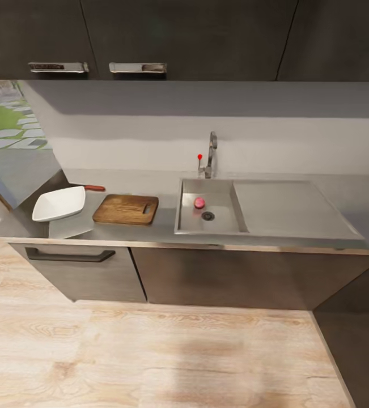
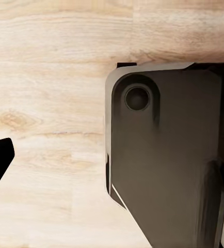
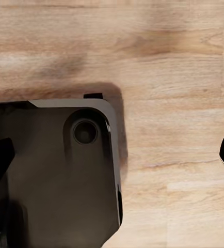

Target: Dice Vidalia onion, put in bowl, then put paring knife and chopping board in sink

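2 wrist views look down on pale wood floor (image 1: pixel 150 351) and the robot's dark base (image 2: pixel 163 155), with black fingertips at the picture edges, so I cannot tell either gripper's state. Farther off, the countertop (image 1: pixel 150 229) carries the bowl (image 1: pixel 59 204), chopping board (image 1: pixel 126 209) and paring knife (image 1: pixel 93 187). The Vidalia onion (image 1: pixel 199 202) lies in the sink (image 1: pixel 185 218) near the drain, below the faucet (image 1: pixel 211 154).

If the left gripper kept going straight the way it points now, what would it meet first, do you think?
Probably the wooden floor, which lies ahead in the left wrist view. The dark robot base sits just beside that line; depth is unclear.
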